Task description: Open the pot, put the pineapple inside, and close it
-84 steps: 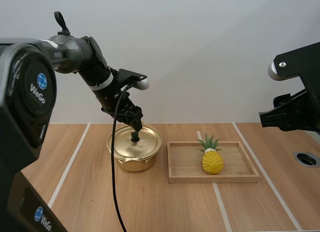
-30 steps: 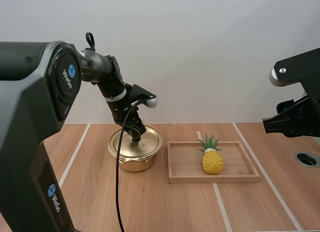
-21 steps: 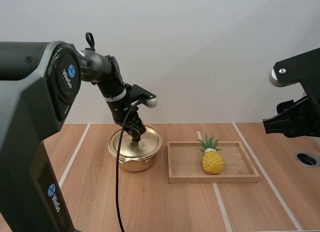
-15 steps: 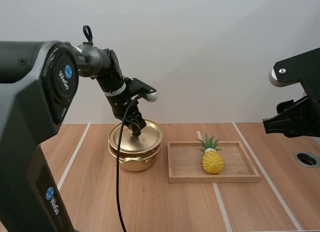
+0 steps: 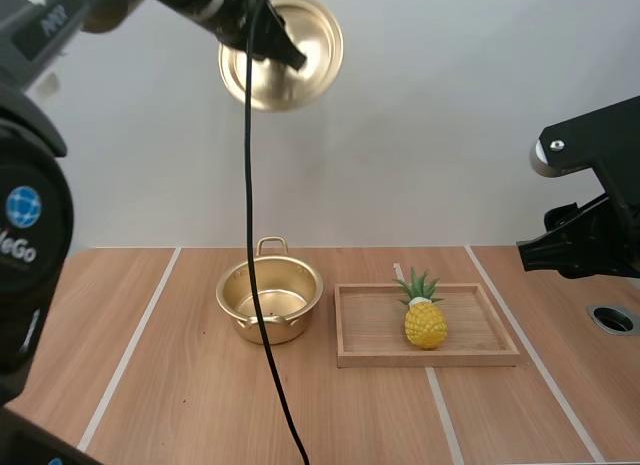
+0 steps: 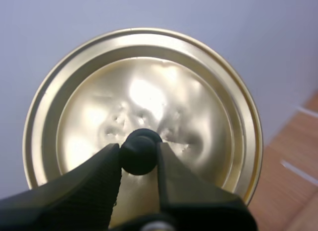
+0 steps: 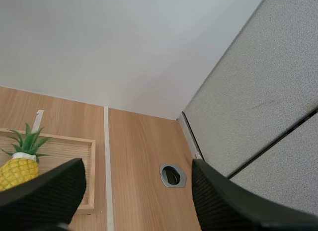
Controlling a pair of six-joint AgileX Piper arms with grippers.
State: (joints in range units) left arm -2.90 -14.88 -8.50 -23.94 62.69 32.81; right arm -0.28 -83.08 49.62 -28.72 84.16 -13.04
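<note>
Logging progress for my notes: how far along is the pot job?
Done: the pot stands open. In hand: the left gripper holds the lid by its knob, high above. Left: the pineapple sits in the tray, the right gripper open, apart from it; then closing.

The light is bright and even, soft and from overhead, and the pale wall takes no hard shadow. On the table (image 5: 180, 385), the pot (image 5: 270, 303) and the wooden tray (image 5: 430, 360) throw only thin, faint shadows along their near edges. The raised lid (image 6: 198, 107) bears a broad white glare beside its black knob (image 6: 140, 151), with rippled reflections around it. The pot's inside gleams warmly.
</note>
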